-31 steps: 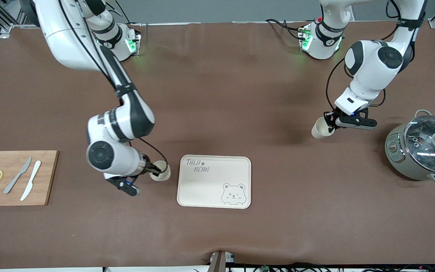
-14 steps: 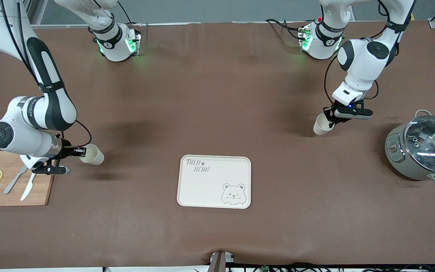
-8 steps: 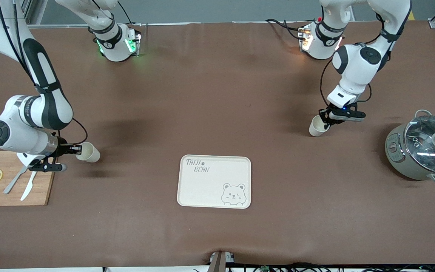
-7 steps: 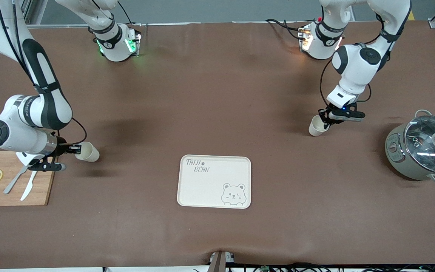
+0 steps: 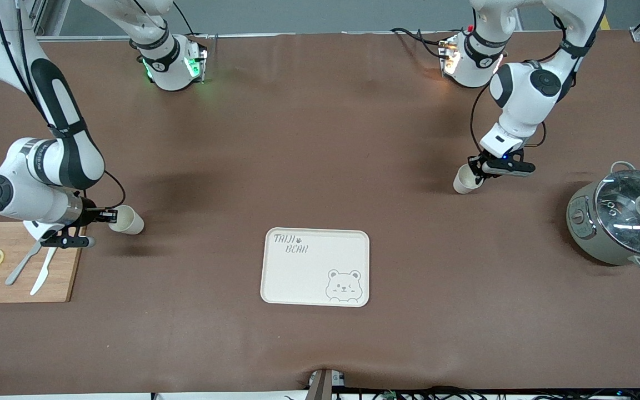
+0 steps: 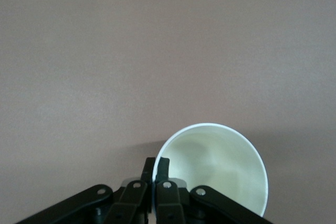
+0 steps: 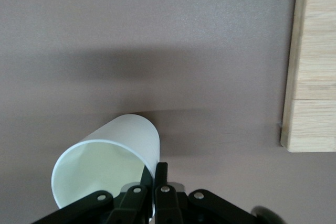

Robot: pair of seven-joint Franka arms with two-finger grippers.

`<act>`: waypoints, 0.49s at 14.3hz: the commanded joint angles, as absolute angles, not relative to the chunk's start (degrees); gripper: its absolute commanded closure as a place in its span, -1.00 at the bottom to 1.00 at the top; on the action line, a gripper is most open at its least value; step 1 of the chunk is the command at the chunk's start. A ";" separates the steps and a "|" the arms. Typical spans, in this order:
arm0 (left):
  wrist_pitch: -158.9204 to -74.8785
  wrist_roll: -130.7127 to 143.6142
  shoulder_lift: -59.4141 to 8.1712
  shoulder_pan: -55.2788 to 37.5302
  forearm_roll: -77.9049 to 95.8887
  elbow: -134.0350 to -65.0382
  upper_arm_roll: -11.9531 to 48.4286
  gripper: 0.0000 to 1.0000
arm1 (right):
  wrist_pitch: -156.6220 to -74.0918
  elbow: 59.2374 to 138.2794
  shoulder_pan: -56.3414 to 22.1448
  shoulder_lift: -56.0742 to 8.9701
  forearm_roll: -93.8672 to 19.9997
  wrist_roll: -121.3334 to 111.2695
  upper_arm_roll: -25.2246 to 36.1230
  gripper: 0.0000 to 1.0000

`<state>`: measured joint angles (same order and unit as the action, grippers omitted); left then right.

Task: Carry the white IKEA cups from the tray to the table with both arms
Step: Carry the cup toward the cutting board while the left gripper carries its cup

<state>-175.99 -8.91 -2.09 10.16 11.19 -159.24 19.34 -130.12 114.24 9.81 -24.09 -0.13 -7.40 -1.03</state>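
Note:
Two white IKEA cups show. One cup [image 5: 126,220] [image 7: 107,156] hangs tilted, low over the brown table beside the cutting board's corner. My right gripper [image 5: 110,214] [image 7: 156,174] is shut on its rim wall, one finger inside and one outside. The other cup [image 5: 466,179] [image 6: 215,166] is near upright, low over the table at the left arm's end, beside the pot. My left gripper [image 5: 478,171] [image 6: 156,169] is shut on its rim in the same way. Whether either cup's base touches the table I cannot tell.
A cream bear-print tray [image 5: 292,278] lies bare at the table's middle, toward the front camera. A wooden cutting board [image 5: 70,266] [image 7: 315,61] with two knives and lemon slices sits at the right arm's end. A lidded pot [image 5: 623,219] stands at the left arm's end.
The right gripper carried its cup from beside the tray to the cutting board's corner, then sank a little. The left gripper shifted its cup slightly toward the middle and lowered it.

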 commanded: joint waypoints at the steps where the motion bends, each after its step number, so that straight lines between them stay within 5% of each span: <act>1: -174.64 -10.28 0.88 10.81 13.01 -161.10 20.39 1.00 | -129.73 115.23 11.43 -22.32 0.70 -7.21 -2.20 -0.99; 5: -174.64 -10.46 0.44 10.72 12.92 -160.75 20.39 1.00 | -122.28 109.01 10.99 -22.41 0.44 -7.21 -2.37 -1.00; 7: -174.64 -10.46 0.44 10.72 12.92 -160.66 20.39 0.65 | -119.19 105.05 10.37 -22.59 0.35 -7.03 -2.46 -1.00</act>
